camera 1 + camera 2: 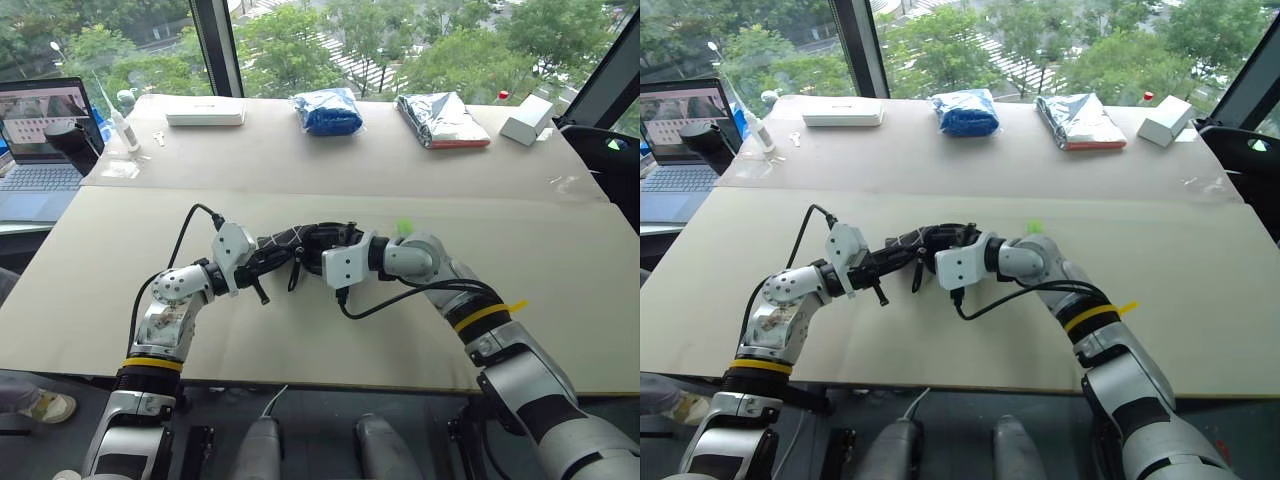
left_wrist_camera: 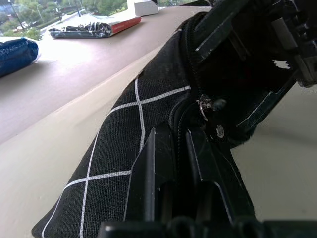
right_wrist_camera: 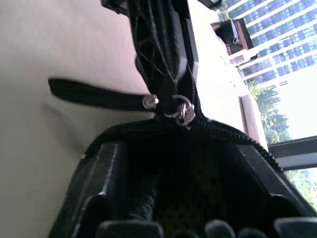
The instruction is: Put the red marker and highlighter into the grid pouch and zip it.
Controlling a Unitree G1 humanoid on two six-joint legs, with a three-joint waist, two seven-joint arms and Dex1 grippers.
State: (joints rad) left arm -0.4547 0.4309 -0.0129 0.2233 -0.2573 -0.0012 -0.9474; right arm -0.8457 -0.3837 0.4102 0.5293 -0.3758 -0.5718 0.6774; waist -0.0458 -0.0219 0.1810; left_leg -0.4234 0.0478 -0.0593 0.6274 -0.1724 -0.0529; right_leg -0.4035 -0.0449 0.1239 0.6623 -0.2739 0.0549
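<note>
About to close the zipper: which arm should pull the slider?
Right, probably. The left gripper is shut on the black white-gridded fabric pouch, anchoring it, while the right gripper is open at the pouch's mouth, facing the metal slider.

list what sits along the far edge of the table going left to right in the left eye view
laptop → flat white box → blue bag → silver packet → small white box
</note>
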